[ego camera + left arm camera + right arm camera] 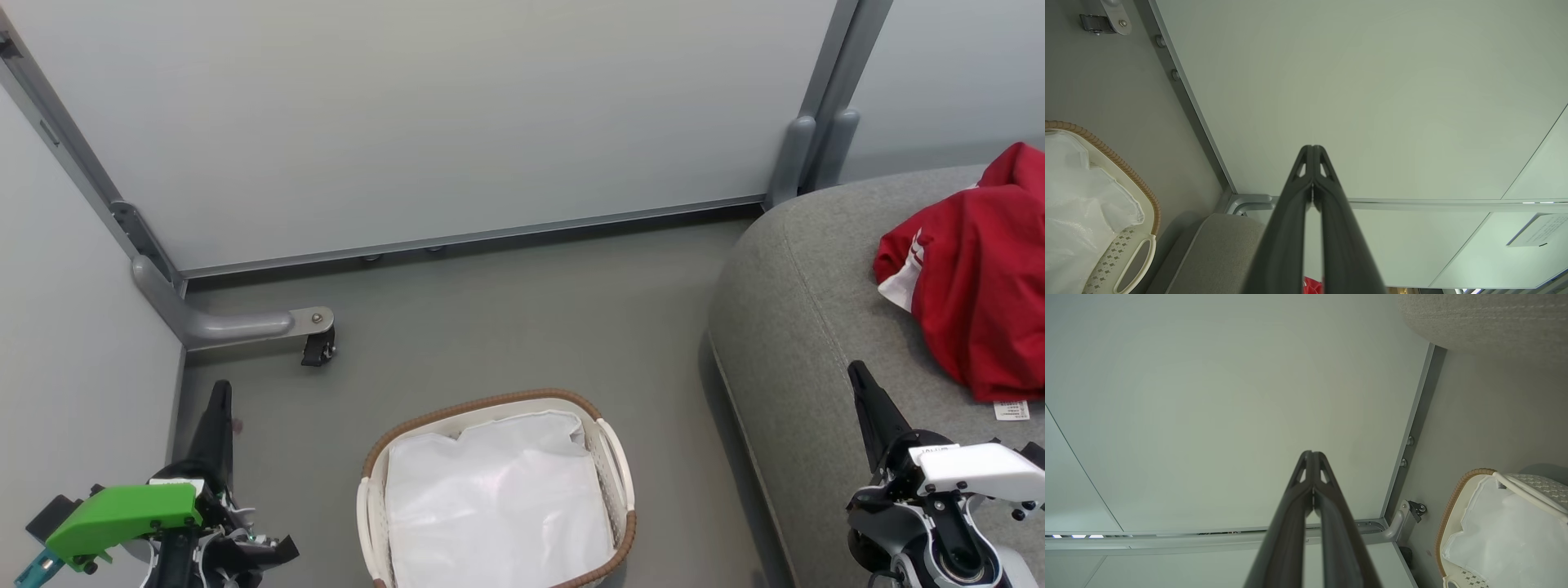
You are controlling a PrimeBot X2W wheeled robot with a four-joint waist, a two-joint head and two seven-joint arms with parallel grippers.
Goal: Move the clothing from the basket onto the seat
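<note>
Lying crumpled on the seat (800,327), in from its rounded corner, the clothing (976,286) is seen. The basket (490,402) is placed on the floor (506,318) beside the seat. The fingers of the left gripper (220,390) and right gripper (857,371) are pressed together, and nothing is held.

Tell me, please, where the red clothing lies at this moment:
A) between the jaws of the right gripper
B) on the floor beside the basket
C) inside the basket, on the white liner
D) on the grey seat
D: the clothing lies bunched on the seat, while the basket on the floor shows its white liner and no red fabric.
</note>
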